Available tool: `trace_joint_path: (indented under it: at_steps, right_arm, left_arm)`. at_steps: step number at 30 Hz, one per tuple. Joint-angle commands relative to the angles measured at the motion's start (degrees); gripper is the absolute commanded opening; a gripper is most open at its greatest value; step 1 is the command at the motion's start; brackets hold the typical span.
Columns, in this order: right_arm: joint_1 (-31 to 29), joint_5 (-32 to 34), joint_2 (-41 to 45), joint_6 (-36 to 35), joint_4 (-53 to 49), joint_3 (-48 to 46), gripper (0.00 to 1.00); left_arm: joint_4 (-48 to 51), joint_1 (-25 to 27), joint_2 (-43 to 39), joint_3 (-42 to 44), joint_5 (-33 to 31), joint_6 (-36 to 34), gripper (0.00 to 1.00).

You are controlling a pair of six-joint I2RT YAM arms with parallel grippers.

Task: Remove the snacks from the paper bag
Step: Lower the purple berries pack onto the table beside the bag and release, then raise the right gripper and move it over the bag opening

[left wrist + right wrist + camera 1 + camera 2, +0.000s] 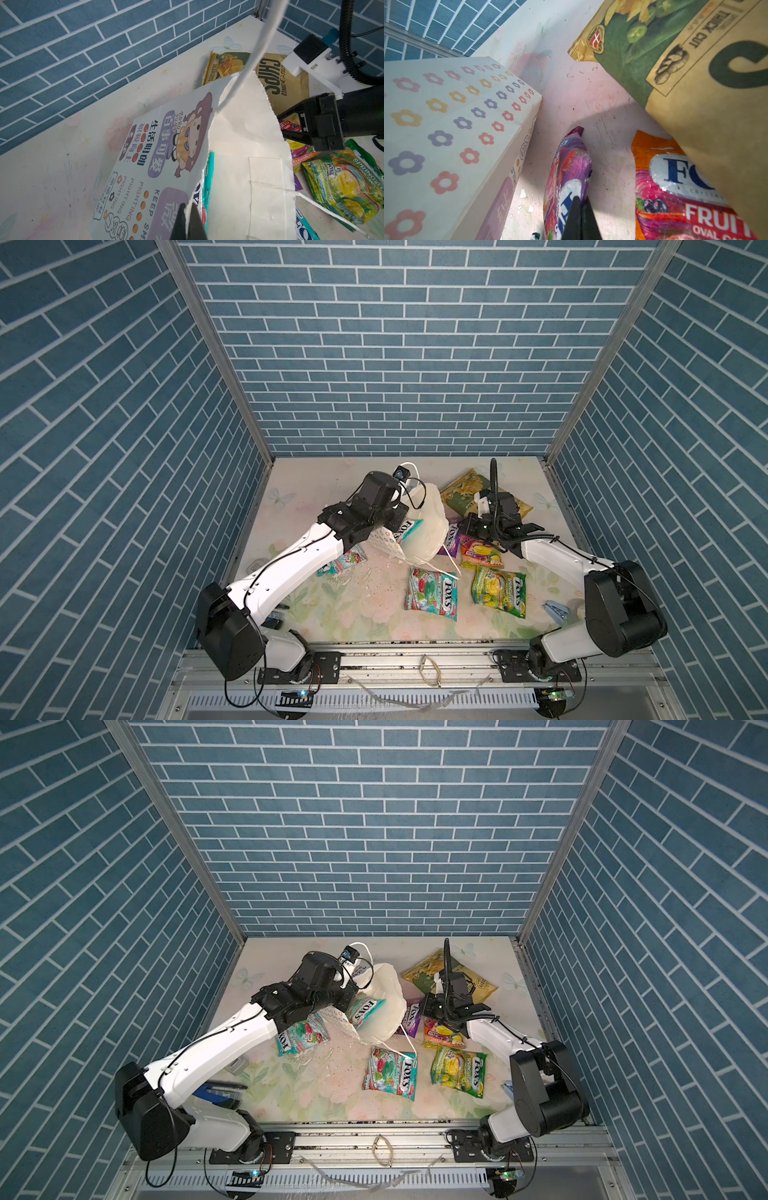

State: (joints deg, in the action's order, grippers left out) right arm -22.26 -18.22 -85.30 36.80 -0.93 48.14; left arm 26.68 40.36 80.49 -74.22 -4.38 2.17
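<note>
The paper bag [424,526] [384,1002] lies tipped on its side near the middle of the floral table [307,506], its plain white mouth facing the front edge. The left gripper [188,209] is pinched tight on the bag's serrated rim, paper caught between its black fingers, and a white cord handle [256,60] loops up past the wrist camera. One teal FOX'S pouch [409,529] [365,1011] sits in the bag's mouth. Out on the table, a second teal pouch [345,562] [303,1036] lies partly under the left arm and a third teal pouch [432,599] [390,1073] lies flat in front of the bag, with the green-yellow pouch [498,591] [459,1069] beside it. Just right of the bag, the right gripper [581,199] is closed narrow on the purple pouch [566,166] [454,540], which stands up on edge. The orange pouch [675,187] [482,553] lies next to it, partly tucked under the CHIPS bag [461,493] [276,83] toward the back wall. Blue brick walls [395,364] close in the table on three sides.
</note>
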Motion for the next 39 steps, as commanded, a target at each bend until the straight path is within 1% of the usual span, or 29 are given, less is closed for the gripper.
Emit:
trace_joint_path:
  at_steps: [1,7,10,16,19,20,21,23,26,29,32,34,36,39]
  right_arm:
    - [-1.16,-2.60,-2.97,2.40,3.06,-0.22,0.00]
    - [-5.42,-2.94,-7.78,5.77,8.96,-0.34,0.00]
    - [-6.34,-3.60,-9.34,6.83,10.94,-0.14,0.00]
    - [-7.09,-4.63,-10.80,7.35,11.04,0.39,0.00]
    - [-6.92,-2.88,-9.73,7.04,10.41,-0.51,0.00]
    - [-6.83,-2.43,-9.25,6.83,9.87,-0.63,0.01]
    - [-6.70,-1.89,-8.63,6.56,9.35,-0.83,0.05]
    - [-6.44,-0.86,-7.59,5.94,8.22,-1.02,0.09]
    - [-6.01,0.77,-5.91,5.16,6.29,-1.12,0.20]
    - [-5.56,3.04,-3.74,4.34,3.95,-1.25,0.25]
    - [-5.03,7.07,-0.50,3.06,0.32,-1.35,0.27]
    - [-4.73,10.02,3.11,2.37,-1.98,-1.77,0.27]
    - [-4.66,11.63,7.34,1.97,-3.24,-2.34,0.27]
    - [-4.89,12.35,13.87,2.04,-4.33,-2.87,0.27]
  left_arm:
    - [-0.64,-0.46,0.67,-0.37,0.03,0.19,0.00]
    - [-0.25,-0.46,1.23,-1.02,-0.10,0.12,0.00]
    - [-0.19,-0.46,1.23,-1.19,-0.07,0.03,0.00]
    - [-0.31,-0.46,1.51,-1.00,0.03,0.17,0.00]
    - [-0.31,-0.46,1.51,-1.00,0.22,0.15,0.00]
    - [-0.31,-0.46,1.51,-1.01,0.22,0.08,0.00]
    - [-0.31,-0.46,1.47,-0.99,0.20,0.12,0.00]
    - [-0.31,-0.46,1.51,-0.93,0.18,0.01,0.00]
    - [-0.74,-0.46,1.59,-0.54,0.25,0.01,0.00]
    - [-0.83,-0.46,1.60,-0.19,0.27,0.02,0.00]
    - [-0.76,-0.44,1.60,-0.03,0.34,0.15,0.00]
    - [-0.87,-0.37,1.59,0.12,0.81,0.32,0.00]
    - [-1.01,-0.29,1.86,0.17,1.16,0.65,0.00]
    - [-1.10,0.02,2.74,-0.09,1.22,1.31,0.00]
